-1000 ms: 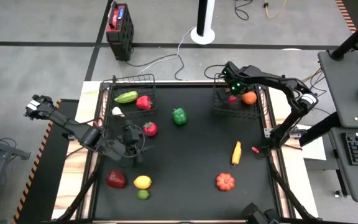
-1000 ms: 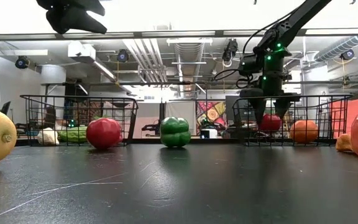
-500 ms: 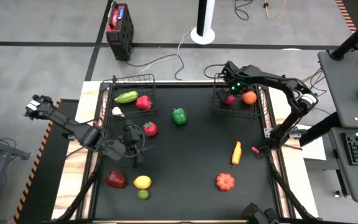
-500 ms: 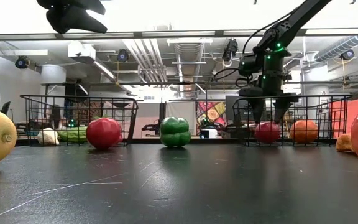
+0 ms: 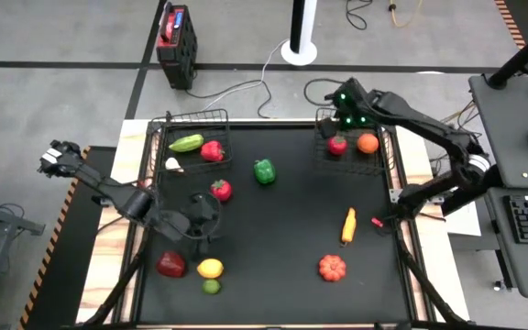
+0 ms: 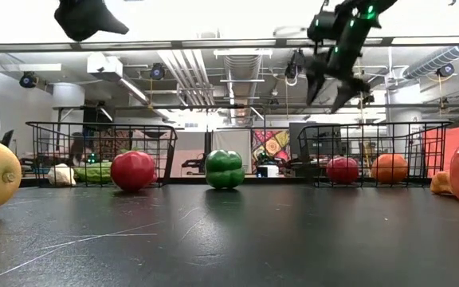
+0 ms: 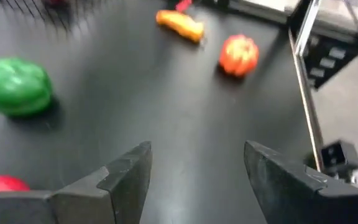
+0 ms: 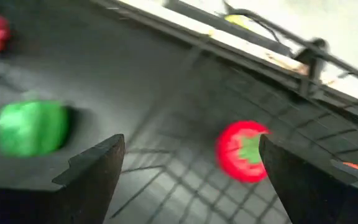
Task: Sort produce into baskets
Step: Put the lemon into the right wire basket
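Two wire baskets stand at the far side. The left basket (image 5: 191, 139) holds a green piece (image 5: 186, 143), a red piece and a white one. The right basket (image 5: 349, 144) holds a red tomato (image 5: 337, 145) (image 8: 244, 151) and an orange fruit (image 5: 367, 143), both lying on its floor. My right gripper (image 5: 342, 108) (image 6: 333, 80) (image 8: 191, 174) is open and empty, high above that basket. My left gripper (image 5: 202, 220) (image 7: 194, 177) is open and empty above the table's left half, near a red fruit (image 5: 220, 190).
Loose on the table lie a green pepper (image 5: 264, 170), an orange carrot-like piece (image 5: 348, 225), an orange pumpkin (image 5: 332, 268), a dark red piece (image 5: 170, 264), a yellow lemon (image 5: 210, 268) and a lime (image 5: 211, 286). The middle of the table is bare.
My right gripper has let go of the red tomato, which has dropped onto the right basket's floor beside the orange fruit. The gripper has then risen well above the basket toward the far edge and tipped. My left gripper has shifted slightly toward the near edge.
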